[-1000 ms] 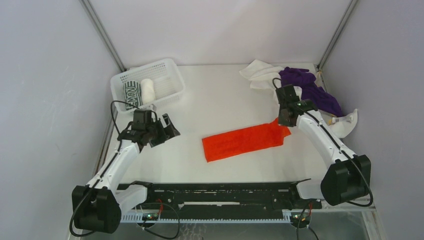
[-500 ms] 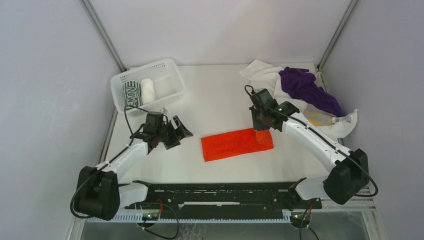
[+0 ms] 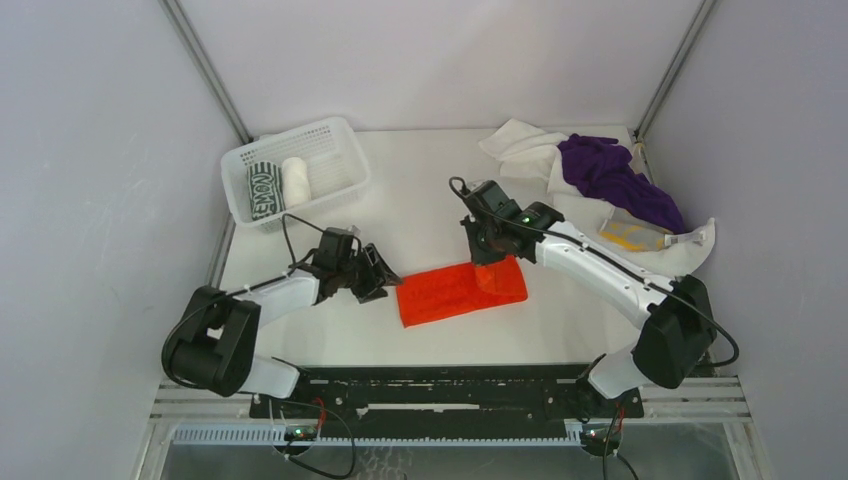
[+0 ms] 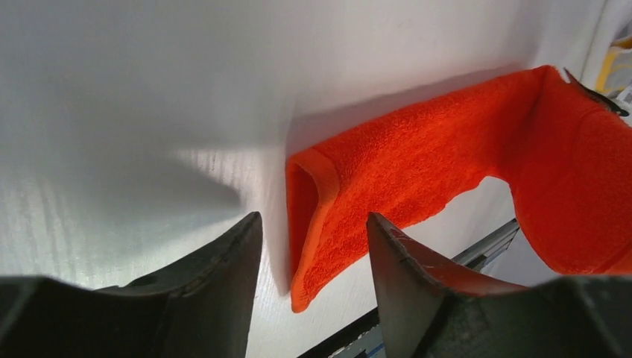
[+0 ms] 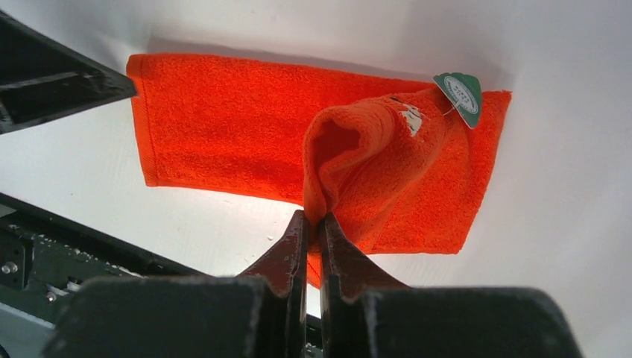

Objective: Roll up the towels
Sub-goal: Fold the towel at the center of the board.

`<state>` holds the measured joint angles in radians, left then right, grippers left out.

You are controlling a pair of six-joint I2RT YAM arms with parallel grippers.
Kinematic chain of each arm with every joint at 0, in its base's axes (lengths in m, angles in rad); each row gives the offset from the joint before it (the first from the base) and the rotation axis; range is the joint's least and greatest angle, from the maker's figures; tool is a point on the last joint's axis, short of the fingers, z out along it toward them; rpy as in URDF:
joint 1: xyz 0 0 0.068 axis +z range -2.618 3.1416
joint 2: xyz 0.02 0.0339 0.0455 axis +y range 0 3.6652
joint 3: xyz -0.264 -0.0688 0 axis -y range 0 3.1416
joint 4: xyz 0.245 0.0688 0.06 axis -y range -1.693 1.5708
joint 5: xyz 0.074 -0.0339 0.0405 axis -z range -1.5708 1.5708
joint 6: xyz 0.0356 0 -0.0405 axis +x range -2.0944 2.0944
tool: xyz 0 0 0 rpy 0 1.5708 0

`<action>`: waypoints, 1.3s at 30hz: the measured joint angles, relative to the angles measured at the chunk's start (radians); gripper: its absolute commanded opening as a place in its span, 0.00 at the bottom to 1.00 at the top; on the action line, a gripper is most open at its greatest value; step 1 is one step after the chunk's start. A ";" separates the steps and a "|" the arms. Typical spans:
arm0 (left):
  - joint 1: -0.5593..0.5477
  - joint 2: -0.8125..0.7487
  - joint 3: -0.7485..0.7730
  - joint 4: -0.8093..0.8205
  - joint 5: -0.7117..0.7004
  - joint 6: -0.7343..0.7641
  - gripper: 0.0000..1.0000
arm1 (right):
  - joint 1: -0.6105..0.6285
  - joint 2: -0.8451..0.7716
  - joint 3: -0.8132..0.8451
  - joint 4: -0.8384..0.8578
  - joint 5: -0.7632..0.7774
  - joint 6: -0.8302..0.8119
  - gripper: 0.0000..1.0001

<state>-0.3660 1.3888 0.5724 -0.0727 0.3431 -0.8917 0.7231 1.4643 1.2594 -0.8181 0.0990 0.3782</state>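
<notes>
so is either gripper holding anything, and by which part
The right gripper pinches the orange-red terry cloth towel by its lifted, folded-over right end. The left gripper is open at the towel's left edge, gripping nothing.

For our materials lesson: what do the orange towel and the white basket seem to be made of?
Orange towel: apparently soft terry cloth, matte; its fuzzy looped pile and limp fold suggest this. White basket: probably rigid moulded plastic, smooth finish; its walls are a regular open mesh, though detail is small.

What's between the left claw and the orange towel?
Nothing. In the left wrist view the end of the orange towel sits inside the open left gripper.
</notes>
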 measured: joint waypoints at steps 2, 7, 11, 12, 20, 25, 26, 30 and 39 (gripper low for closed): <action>-0.008 0.024 -0.009 0.014 0.005 -0.011 0.48 | 0.020 0.023 0.010 0.010 -0.009 0.006 0.00; -0.025 0.066 -0.022 0.050 0.015 -0.031 0.35 | 0.066 0.094 0.031 0.024 -0.033 0.026 0.00; -0.036 0.085 -0.035 0.090 0.028 -0.041 0.30 | 0.110 0.154 0.057 0.029 -0.041 0.030 0.00; -0.039 0.089 -0.038 0.097 0.031 -0.044 0.29 | 0.124 0.168 0.065 0.029 -0.042 0.030 0.00; -0.048 0.097 -0.049 0.138 0.035 -0.052 0.29 | 0.210 0.221 0.145 0.031 -0.056 0.034 0.00; -0.049 0.097 -0.052 0.144 0.035 -0.052 0.29 | 0.252 0.280 0.171 0.038 -0.060 0.047 0.00; -0.050 0.097 -0.053 0.147 0.035 -0.053 0.29 | 0.259 0.297 0.174 0.038 -0.062 0.050 0.00; -0.051 0.097 -0.059 0.158 0.035 -0.061 0.29 | 0.275 0.364 0.176 0.048 -0.074 0.064 0.00; -0.059 0.098 -0.070 0.183 0.035 -0.072 0.28 | 0.286 0.432 0.176 0.093 -0.073 0.145 0.00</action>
<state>-0.4248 1.4864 0.5026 0.1108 0.3779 -0.9638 1.0096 1.8961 1.4357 -0.7250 0.0261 0.5228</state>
